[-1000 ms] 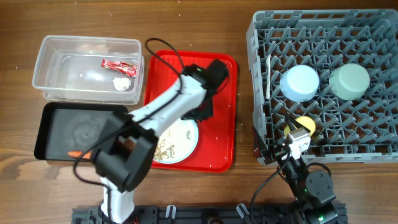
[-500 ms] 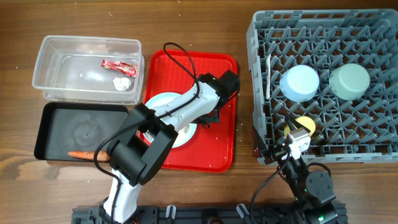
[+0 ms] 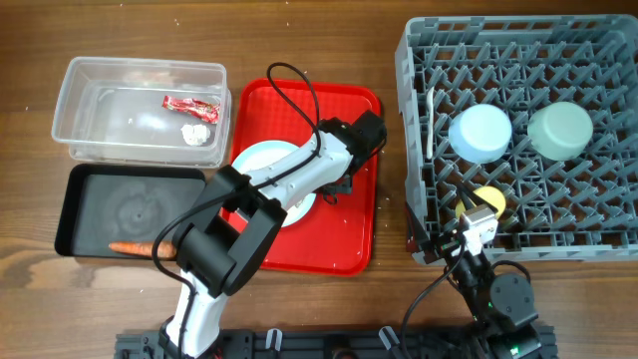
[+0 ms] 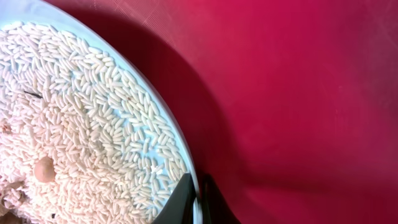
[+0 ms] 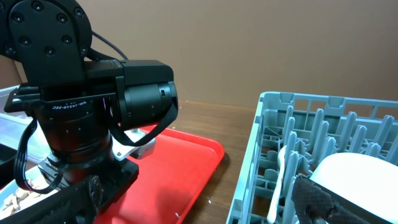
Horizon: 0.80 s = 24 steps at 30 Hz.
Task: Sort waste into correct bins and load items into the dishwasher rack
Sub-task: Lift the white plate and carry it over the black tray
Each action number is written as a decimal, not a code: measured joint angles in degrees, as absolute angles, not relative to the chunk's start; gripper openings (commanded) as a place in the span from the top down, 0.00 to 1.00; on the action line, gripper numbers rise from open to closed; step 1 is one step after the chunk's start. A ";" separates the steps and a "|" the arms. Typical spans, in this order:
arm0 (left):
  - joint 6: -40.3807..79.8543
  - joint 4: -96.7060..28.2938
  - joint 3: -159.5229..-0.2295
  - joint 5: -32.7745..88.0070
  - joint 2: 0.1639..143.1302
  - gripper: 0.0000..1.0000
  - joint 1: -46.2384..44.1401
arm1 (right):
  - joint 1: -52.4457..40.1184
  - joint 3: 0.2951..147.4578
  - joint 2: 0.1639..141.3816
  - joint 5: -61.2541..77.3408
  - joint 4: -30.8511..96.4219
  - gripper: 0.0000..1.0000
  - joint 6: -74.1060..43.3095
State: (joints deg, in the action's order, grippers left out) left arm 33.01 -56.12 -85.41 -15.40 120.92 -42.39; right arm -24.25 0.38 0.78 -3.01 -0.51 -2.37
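Left wrist: left tool tight around light blue plate rim, red tray beneath.

We log wooden counter, brown grain, bare along far edge. Clear tub sits toward far-left corner. Black tray lies by left edge, on tub's near-edge side; touching tub or just apart, we cannot tell. Red serving tray at mid-counter, just beside both bins. Grey dishwasher rack takes far-right corner and runs out of view at right. We see strip of bare wood between rack and red serving tray.
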 measured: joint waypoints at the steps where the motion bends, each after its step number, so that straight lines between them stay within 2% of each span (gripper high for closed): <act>1: 33.04 -56.12 -85.41 -15.51 120.92 0.96 -42.48 | -24.27 0.38 0.78 -3.01 -0.51 0.00 -2.37; 10: 32.21 -67.96 -93.60 -21.37 121.21 0.96 -47.18 | -24.25 0.38 0.78 -3.01 -0.51 0.00 -2.37; 17: 30.30 -71.79 -96.07 -22.31 121.08 0.96 -47.48 | -24.25 0.38 0.78 -3.03 -0.51 0.00 -2.37; 24: 31.46 -81.87 -96.09 -24.36 113.43 0.96 -46.76 | -24.27 0.38 0.78 -3.01 -0.51 0.00 -2.37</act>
State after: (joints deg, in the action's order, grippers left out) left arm 31.46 -81.87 -96.09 -24.36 113.43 -46.76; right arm -24.27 0.38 0.78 -3.01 -0.51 -2.37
